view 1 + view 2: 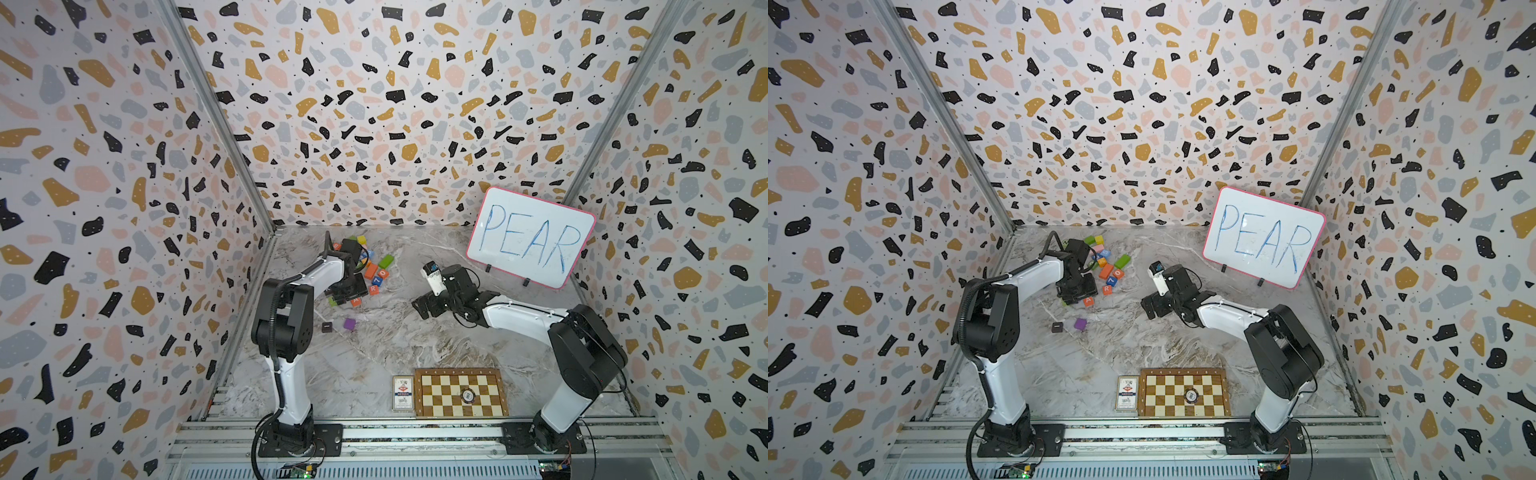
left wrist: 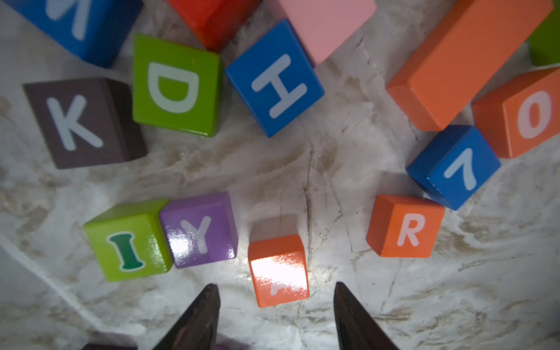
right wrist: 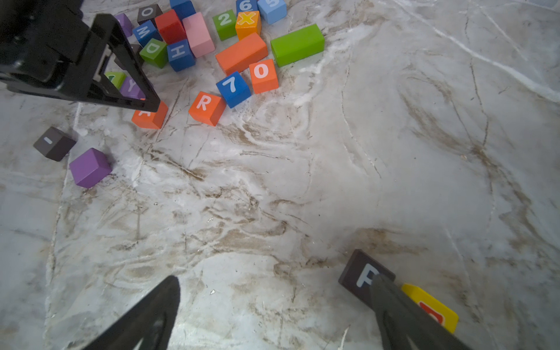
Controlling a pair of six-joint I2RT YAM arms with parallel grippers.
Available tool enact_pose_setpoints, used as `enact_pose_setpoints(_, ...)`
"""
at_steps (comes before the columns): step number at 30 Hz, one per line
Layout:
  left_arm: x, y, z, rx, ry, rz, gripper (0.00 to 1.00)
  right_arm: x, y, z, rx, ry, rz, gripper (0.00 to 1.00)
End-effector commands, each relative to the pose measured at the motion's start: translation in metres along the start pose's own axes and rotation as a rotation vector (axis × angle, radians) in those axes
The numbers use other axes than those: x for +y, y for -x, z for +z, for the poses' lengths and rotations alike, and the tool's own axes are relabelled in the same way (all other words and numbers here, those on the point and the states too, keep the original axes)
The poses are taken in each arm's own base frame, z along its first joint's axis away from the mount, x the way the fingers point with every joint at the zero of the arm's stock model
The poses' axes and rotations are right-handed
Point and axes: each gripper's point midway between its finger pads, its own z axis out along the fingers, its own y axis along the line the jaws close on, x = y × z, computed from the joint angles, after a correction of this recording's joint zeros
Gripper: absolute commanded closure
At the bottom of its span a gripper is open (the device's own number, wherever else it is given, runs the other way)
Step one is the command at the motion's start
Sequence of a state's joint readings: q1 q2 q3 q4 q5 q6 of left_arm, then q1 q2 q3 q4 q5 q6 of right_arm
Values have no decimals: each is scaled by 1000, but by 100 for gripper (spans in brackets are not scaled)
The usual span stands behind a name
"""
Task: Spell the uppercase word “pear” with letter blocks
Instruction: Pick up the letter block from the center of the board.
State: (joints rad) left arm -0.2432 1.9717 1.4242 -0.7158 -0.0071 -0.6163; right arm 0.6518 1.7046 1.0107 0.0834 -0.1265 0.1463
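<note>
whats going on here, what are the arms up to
The robot is spelling PEAR, as written on the whiteboard. The P block and a yellow block already sit next to each other by the open right hand. The left hand, fingers apart, straddles the orange A block without gripping it yet. The R block lies loose nearby.

Narrow gap between orange-red wooden A cube (image 2: 277,269) and purple Y cube (image 2: 200,230). Opposite flank: bare marble tabletop (image 2: 339,212) up to orange-red R cube (image 2: 406,227). Beyond: bare up to blue H cube (image 2: 274,78).
</note>
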Motion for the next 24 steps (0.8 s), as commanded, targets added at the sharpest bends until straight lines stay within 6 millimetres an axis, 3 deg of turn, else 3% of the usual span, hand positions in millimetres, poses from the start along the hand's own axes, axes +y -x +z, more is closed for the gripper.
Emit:
enact_pose_setpoints(1,4,5,-5,-3,36,-9,41,2,11,-4,-32,11,8,1)
enact_pose_setpoints(12,1,3,3,65,150,39,45,0,11,-5,-36,14,15,1)
enact_pose_setpoints(24,-3,1,9,81,139,36,51,-2,9,-6,-36,16,27,1)
